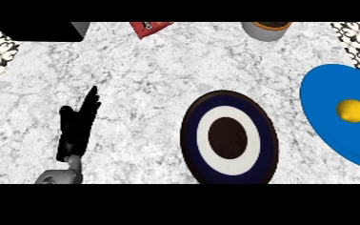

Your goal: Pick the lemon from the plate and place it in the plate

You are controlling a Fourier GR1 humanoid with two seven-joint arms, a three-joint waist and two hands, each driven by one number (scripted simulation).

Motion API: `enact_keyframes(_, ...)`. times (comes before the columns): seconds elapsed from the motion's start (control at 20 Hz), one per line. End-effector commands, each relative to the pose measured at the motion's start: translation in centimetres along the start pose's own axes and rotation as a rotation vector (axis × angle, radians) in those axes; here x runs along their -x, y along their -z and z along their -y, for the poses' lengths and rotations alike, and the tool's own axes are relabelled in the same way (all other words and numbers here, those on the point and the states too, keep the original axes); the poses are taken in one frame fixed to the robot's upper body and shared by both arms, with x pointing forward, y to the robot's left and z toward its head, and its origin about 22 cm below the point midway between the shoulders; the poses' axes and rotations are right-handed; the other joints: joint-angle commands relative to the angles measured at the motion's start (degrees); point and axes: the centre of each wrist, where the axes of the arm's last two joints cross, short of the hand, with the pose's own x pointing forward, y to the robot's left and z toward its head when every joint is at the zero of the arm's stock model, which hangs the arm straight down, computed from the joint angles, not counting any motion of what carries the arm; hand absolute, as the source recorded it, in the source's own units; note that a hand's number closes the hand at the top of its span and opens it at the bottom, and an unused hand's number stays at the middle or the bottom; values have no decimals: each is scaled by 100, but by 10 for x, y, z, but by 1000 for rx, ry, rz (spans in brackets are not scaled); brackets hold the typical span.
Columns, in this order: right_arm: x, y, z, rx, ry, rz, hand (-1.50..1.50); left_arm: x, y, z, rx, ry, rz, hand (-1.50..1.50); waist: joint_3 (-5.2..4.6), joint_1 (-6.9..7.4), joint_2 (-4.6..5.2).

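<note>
Resting hand: the left hand (76,124) is seen at the lower left of the counter (141,76), fingers straight and pointed up the view, thumb set out to the side; nothing is held by it.
Forearm: a grey forearm (62,174) is shown coming in from the lower edge beneath that hand.
Right hand: none is shown in the head view.
Lemon: the lemon (349,109) is seen lying on the blue plate (323,90), toward that plate's right part, close to the view's right edge.
Blue plate: it is placed at the far right of the counter and is cut off by the view's edge.
Ringed plate: a second plate (228,137), banded dark blue, white and dark brown at its middle, is set at lower centre, between the hand and the blue plate, touching neither; nothing is carried on it.
Pot: a grey plant pot with an orange-brown rim and a dark inside is stood at the top edge, right of centre.
Red packet: a red packet (150,27) is laid at the top edge, left of the pot and well apart from it.
Dark block: a black object (42,31) with a grey side is seen in the top left corner; what it is cannot be told.
Patterned edges: black-and-white patterning (348,35) is shown at the counter's left and right margins.
</note>
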Motion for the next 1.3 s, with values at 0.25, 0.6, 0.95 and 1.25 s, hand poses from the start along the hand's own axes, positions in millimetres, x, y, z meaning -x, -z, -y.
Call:
enact_keyframes(0.25,11,-13,1,52,-53,-20,-150,7,-5,-1,-7,11,3,0,4,20,10)
enact_keyframes(0.6,13,-30,24,58,-86,-64,-150,1,-8,-1,7,16,9,0,17,67,30)
enact_keyframes(0.95,17,-46,36,136,-91,-59,-150,-6,1,14,-15,-2,10,0,17,31,28)
enact_keyframes(1.25,16,-77,71,162,-84,-53,-150,1,-11,-3,14,-10,24,0,33,56,32)
